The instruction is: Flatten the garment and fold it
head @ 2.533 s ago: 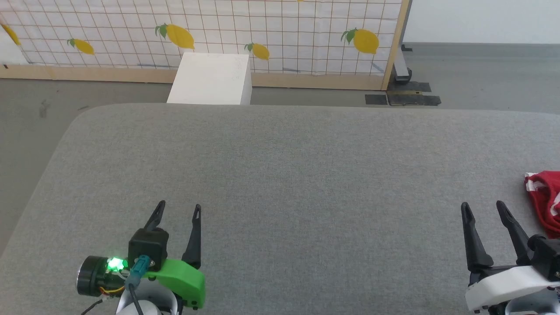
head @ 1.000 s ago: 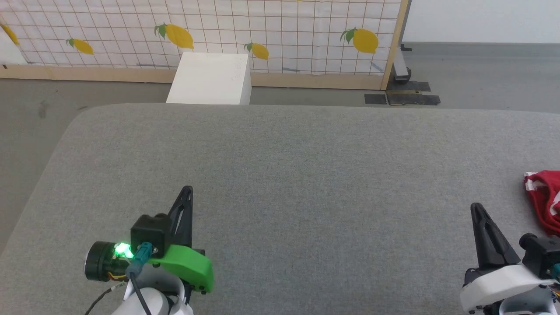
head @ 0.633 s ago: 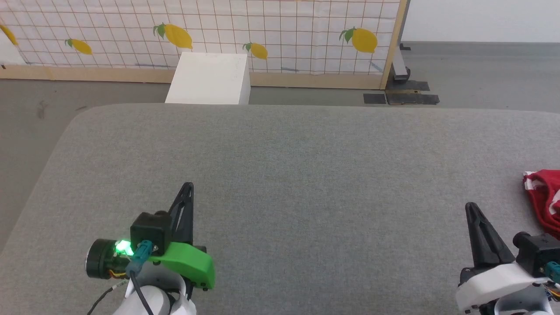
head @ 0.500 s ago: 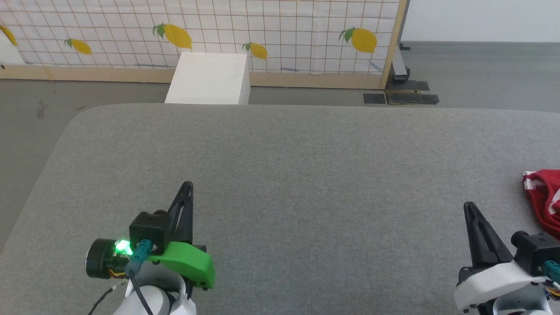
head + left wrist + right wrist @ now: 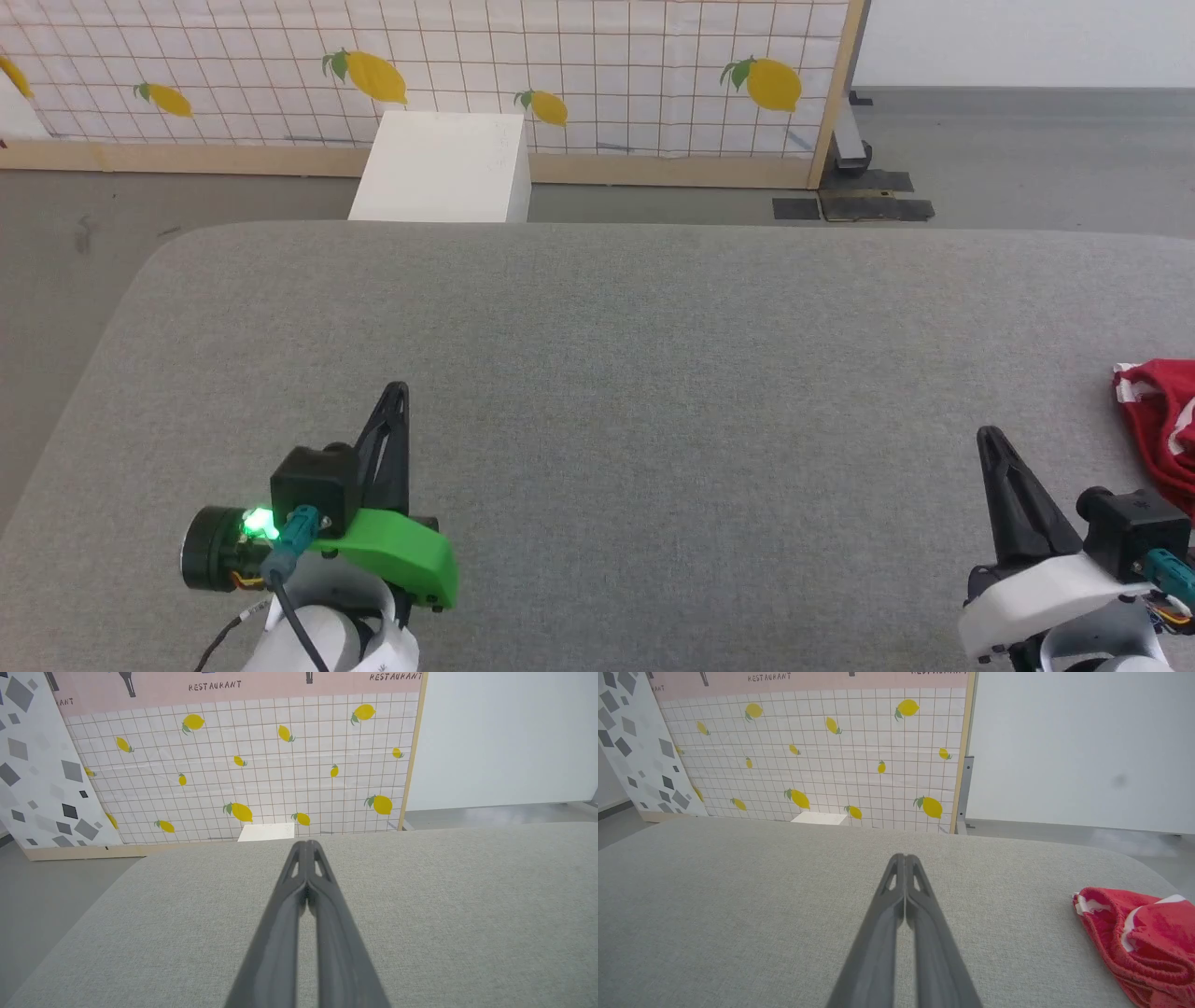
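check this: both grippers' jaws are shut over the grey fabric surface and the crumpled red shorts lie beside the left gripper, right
Wrong side: the crumpled red white-striped jersey shorts lie beside the right gripper, not the left gripper, as the right wrist view shows. The rest holds.

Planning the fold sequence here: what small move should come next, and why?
Probably open the right hand and swing it rightward to the crumpled bright red jersey shorts with white stripes. They lie bunched, untouched, near the right edge of the grey fabric surface, closest to that hand; the left hand is far off, and both hands are shut on nothing.
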Controlling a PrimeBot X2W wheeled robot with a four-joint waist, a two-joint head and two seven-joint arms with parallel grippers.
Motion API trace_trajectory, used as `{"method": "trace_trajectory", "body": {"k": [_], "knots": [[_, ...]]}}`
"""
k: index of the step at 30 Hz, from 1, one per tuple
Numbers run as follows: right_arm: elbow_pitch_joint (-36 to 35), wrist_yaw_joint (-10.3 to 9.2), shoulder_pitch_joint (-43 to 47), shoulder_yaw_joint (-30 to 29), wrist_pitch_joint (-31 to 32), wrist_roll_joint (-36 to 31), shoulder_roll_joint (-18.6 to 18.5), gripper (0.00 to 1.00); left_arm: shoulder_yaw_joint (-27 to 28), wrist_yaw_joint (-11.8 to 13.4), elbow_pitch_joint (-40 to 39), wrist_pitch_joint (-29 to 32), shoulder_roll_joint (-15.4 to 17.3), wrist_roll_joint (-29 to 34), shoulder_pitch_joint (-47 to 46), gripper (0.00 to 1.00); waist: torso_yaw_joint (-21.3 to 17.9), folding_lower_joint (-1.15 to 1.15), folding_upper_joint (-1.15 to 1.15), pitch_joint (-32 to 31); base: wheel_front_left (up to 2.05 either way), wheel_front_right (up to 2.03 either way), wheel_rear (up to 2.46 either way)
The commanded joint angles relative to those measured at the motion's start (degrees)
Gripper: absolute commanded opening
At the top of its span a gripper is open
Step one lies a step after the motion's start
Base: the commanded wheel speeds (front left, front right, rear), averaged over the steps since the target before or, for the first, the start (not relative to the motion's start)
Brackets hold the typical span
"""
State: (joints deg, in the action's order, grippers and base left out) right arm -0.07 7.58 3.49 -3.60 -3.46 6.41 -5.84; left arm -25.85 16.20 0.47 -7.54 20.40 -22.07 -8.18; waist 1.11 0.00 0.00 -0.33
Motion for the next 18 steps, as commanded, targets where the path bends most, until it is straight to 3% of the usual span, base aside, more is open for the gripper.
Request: {"method": "trace_trajectory", "body": {"k": [1,18], "knots": [[0.0,-0.04,-1.0,0.3,0.3,-0.9,0.4,0.0,1.3,-0.7,-0.2,0.4,-1.0,1.7,1.1,0.0,0.0,0.0,0.0,0.0,0.0,0.0,0.0],[0.0,-0.05,-1.6,1.1,1.1,-2.3,1.0,0.0,7.5,-4.6,-0.3,2.2,-5.2,6.9,2.9,0.0,-0.3,0.0,0.0,0.1,0.0,0.0,0.0]]}}
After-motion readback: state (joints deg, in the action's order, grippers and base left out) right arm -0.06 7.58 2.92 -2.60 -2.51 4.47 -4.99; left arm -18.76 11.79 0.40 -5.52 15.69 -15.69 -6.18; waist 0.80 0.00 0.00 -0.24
